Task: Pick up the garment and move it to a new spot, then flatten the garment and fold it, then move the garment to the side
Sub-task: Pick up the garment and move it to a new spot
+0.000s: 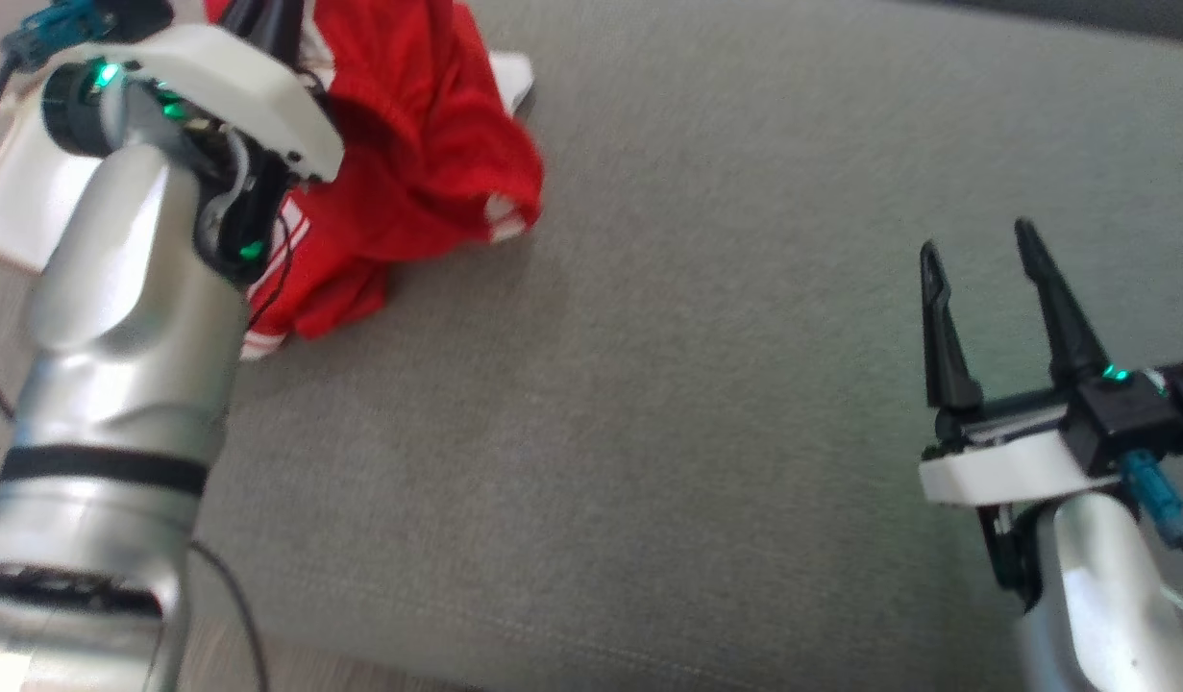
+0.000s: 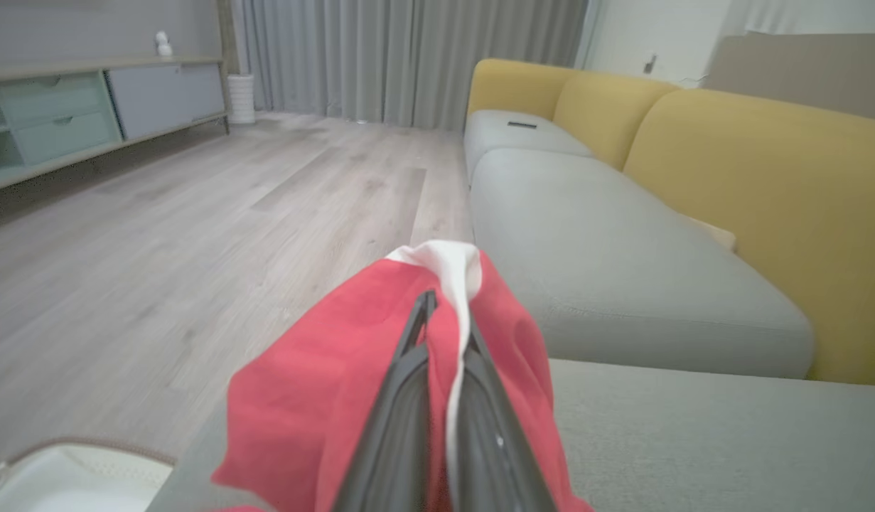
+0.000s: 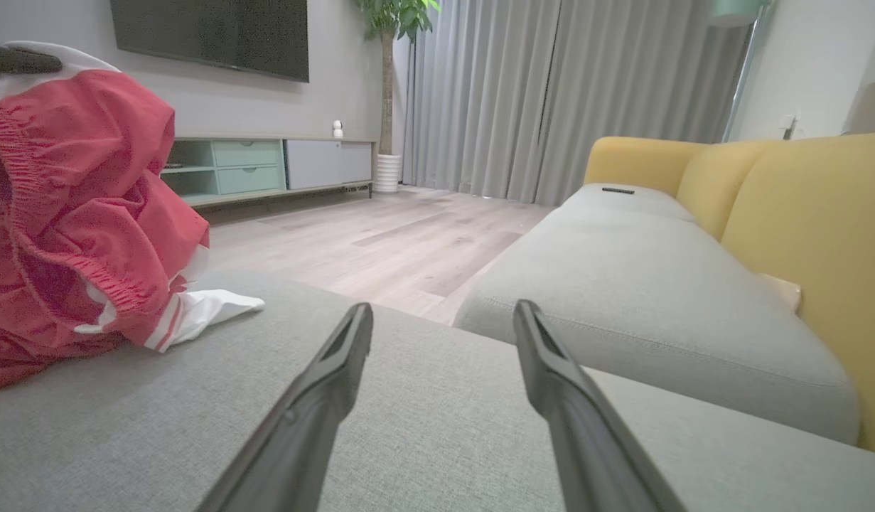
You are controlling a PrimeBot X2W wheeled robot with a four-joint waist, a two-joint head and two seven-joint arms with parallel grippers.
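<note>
At the near right, the right gripper (image 1: 976, 238) hovers over the grey seat cushion (image 1: 649, 432), its two dark, tapered fingers spread apart and empty. The woven, finely ribbed fabric around it lies bare from the cushion's near edge to its far one. At the near left, the cushion's edge gives way to a strip of wood floor.

Farther left, the left gripper (image 2: 444, 320) is clamped on the garment (image 1: 428, 163). This is thin, crinkled red cloth with white striped trim, bunched in a heap whose lower folds touch the cushion. The left wrist view shows the pinch on a white hem, which lies beyond the top edge of the head view.

Beyond the garment, the wrist views show pale plank flooring (image 2: 160, 249), a second grey seat with rounded yellow backrests (image 3: 800, 235) and, farthest off, grey pleated curtains (image 2: 409, 57).
</note>
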